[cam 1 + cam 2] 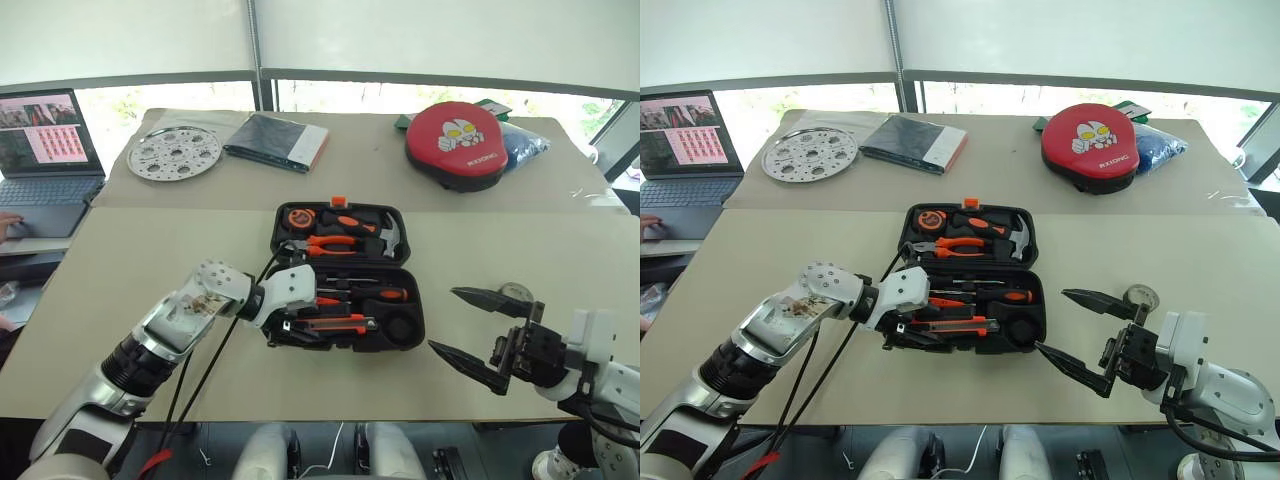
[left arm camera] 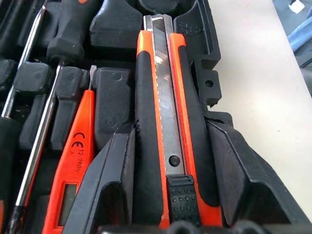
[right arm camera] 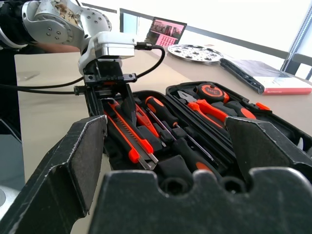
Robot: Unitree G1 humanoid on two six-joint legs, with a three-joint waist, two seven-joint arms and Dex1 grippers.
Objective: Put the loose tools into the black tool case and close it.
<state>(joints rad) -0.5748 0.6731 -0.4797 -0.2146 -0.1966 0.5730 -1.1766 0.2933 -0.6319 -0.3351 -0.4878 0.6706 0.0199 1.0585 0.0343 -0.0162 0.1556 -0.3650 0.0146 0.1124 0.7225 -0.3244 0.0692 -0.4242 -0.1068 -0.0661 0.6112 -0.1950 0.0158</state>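
Left gripper (image 2: pixel 168 195) sits over the near-left part of the open black tool case (image 1: pixel 405 330), jaws closed on the orange-black utility knife (image 2: pixel 163 112), which lies in the case beside the slim orange tester pen (image 2: pixel 73 165). Screwdrivers (image 1: pixel 385 294) sit in the near half. Case mid-bench (image 1: pixel 130 270). Right gripper (image 1: pixel 470 325) hovers just right of it, jaws wide open, empty.

The left arm (image 1: pixel 170 335) is silver with black ribbed joints, a white wrist and trailing black cables; black fingers (image 1: pixel 485 300) tip the right gripper (image 1: pixel 470 325).
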